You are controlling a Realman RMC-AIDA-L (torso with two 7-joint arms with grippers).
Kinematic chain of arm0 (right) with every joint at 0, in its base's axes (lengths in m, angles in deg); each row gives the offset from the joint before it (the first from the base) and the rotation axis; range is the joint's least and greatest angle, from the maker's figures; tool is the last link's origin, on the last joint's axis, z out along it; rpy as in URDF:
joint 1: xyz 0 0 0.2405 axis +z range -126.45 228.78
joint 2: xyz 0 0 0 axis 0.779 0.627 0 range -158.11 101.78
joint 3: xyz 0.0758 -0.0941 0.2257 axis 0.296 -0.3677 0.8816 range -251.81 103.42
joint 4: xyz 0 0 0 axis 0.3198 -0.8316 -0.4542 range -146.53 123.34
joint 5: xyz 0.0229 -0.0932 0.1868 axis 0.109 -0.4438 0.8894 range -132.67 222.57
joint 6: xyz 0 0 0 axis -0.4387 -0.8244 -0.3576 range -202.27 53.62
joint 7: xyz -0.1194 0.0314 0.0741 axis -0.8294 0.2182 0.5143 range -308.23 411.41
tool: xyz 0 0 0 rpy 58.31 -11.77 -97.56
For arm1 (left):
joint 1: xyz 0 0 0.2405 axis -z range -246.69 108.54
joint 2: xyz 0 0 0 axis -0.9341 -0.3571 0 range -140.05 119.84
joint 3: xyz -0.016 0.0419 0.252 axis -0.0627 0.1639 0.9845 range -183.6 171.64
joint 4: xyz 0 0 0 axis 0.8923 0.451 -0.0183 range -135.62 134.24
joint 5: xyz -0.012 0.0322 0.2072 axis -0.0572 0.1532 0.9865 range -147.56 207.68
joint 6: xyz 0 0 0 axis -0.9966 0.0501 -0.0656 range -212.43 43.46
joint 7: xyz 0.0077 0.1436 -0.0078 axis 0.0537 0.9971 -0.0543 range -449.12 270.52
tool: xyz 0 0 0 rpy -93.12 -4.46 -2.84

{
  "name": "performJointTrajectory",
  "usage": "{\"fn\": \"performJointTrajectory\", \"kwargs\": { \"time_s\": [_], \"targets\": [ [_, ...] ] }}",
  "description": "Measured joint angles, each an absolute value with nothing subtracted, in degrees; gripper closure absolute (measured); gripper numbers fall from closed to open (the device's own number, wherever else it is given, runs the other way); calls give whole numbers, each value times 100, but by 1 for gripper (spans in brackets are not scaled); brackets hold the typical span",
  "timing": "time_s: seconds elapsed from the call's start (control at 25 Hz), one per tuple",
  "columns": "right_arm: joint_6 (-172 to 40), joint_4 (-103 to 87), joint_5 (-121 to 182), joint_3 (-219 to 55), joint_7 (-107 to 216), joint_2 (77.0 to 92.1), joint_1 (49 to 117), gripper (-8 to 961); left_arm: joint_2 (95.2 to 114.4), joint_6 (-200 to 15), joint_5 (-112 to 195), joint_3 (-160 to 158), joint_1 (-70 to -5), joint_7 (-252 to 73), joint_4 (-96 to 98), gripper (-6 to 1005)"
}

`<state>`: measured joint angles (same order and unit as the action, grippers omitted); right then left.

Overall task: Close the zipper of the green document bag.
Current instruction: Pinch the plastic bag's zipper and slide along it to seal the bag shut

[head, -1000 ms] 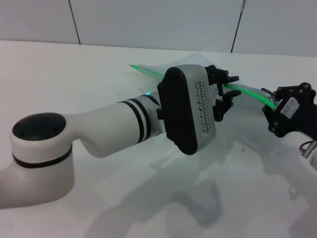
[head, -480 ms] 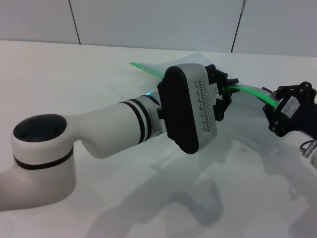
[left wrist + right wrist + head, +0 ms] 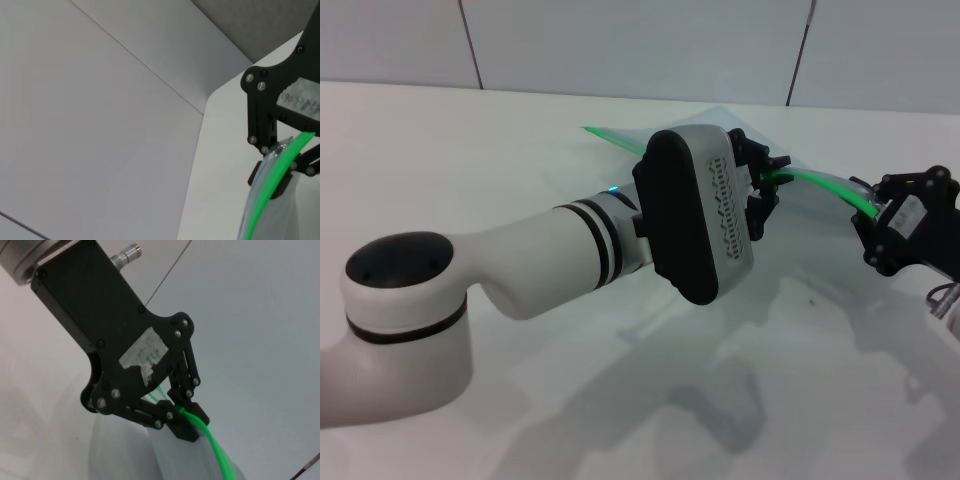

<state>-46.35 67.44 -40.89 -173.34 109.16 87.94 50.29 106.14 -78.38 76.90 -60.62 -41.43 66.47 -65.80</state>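
Sitting on the white counter [image 3: 470, 140], the green document bag [image 3: 820, 215] is being held up off the surface between the two arms, its far corner trailing away beyond the left gripper [image 3: 767, 185]. The right gripper [image 3: 873, 222] is pinching the bag's end at the green edge, jaws closed on it as the left wrist view shows. The left gripper is clamped onto the zipper [image 3: 820, 182] partway along the strip, closed tight around it in the right wrist view. I can't make out the tiny slider itself, it's probably buried between the pads. Looks to me like the pulling step is underway. Next move is likely sliding the left gripper along the strip while the right one is keeping the bag taut.
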Motion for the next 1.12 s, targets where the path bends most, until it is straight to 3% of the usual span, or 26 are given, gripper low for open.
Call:
{"fn": "performJointTrajectory", "kwargs": {
  "time_s": [1.12],
  "targets": [
    [-4699, 6761, -4032, -16987, 10970, 8820, 4957, 827, 10618, -8040, 7682, -7095, -4867, 6648, -6403, 911]
  ]
}}
